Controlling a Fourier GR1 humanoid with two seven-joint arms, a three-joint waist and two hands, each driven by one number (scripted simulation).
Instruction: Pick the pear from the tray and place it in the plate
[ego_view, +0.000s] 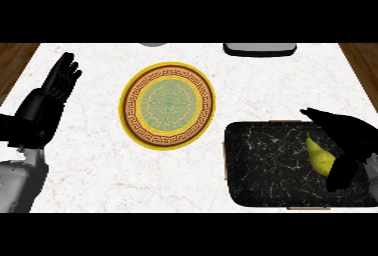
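A yellow-green pear (319, 157) lies on the black marbled tray (266, 165) at the lower right. My right hand (347, 135) reaches in from the right edge over the tray. Its fingers arch above the pear and its thumb (341, 175) comes down beside it, so the hand brackets the fruit and hides its right side. I cannot see whether fingers and thumb touch the pear. The round plate (167, 105), with a yellow rim and a green patterned centre, sits left of the tray. My left hand (57, 82) rests open at the left edge, fingers up.
The white marble counter (96, 165) has wooden floor showing at both upper corners. A grey-and-black object (260, 48) stands at the far edge, and a small grey object (153, 44) peeks in beside it.
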